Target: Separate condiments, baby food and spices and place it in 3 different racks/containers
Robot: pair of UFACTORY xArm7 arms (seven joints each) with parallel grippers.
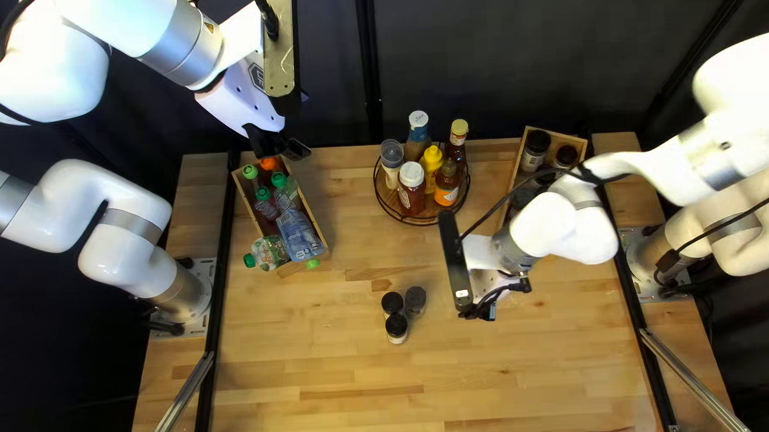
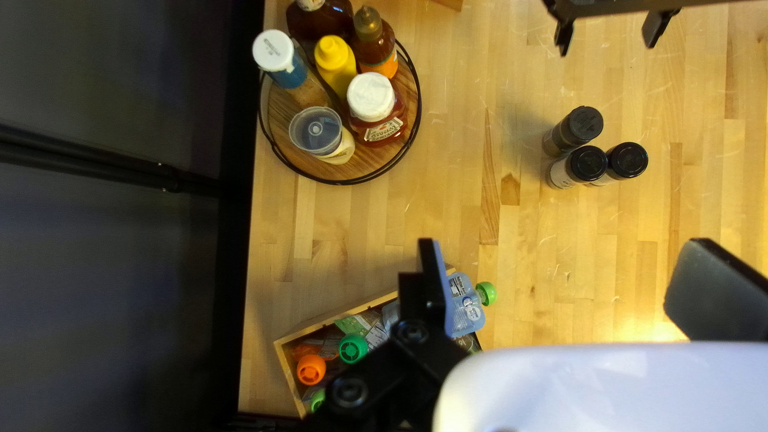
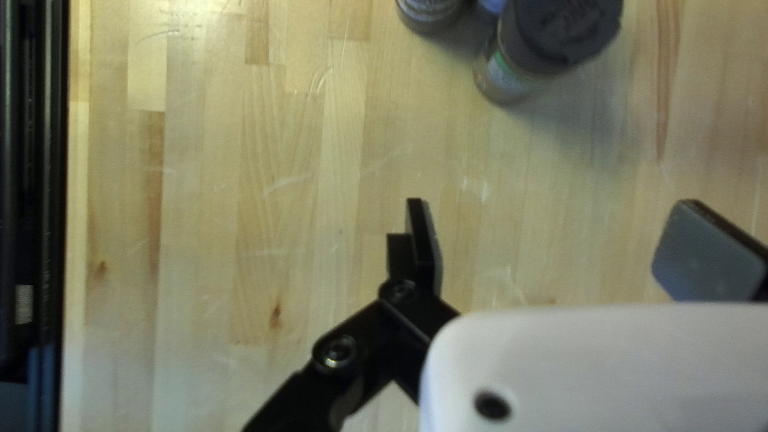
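1. Right pincer (image 3: 564, 244) and left pincer (image 2: 574, 284) gaped wide, gripping nothing.
2. Three dark-capped jars (image 2: 589, 162) huddled just ahead of my right pincer.
3. Their closeness risked a neighbour toppling during any off-centre grasp.

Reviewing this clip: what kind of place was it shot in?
Probably a robotics lab or test station, not a home kitchen: robot arm bases bolted at a wooden table, metal rails along its sides, a dark curtain behind.
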